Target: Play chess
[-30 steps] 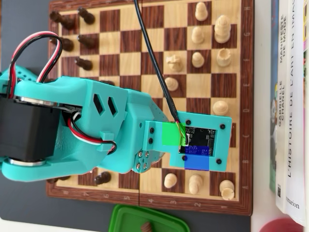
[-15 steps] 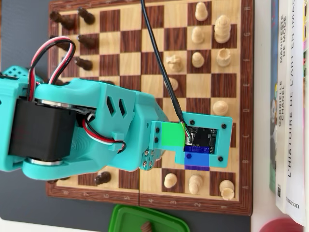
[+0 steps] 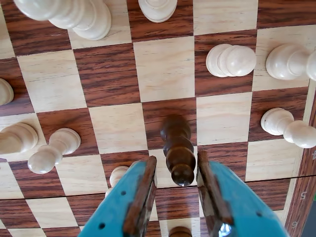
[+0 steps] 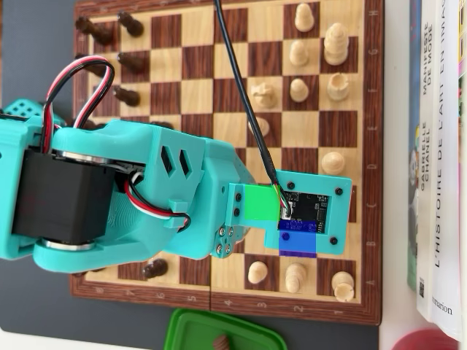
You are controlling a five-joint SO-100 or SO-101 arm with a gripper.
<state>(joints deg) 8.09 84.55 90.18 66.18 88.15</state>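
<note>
In the wrist view a dark chess piece stands on the chessboard, its rounded top between the fingers. My gripper is nearly shut, with a gap showing on each side of the piece's head. The wood-lined fingers flank it without touching. A second dark piece peeks in at the bottom edge. In the overhead view the teal arm and its camera mount cover the gripper and the dark piece. It reaches over the lower half of the chessboard.
White pieces ring the dark piece, and one sits just behind the left finger. Overhead, white pieces fill the right side and dark pieces the left. A green lid lies below the board, books to its right.
In the overhead view the arm's body shifted slightly to the right a second ago and has held still since. The camera mount over the board barely moved.
</note>
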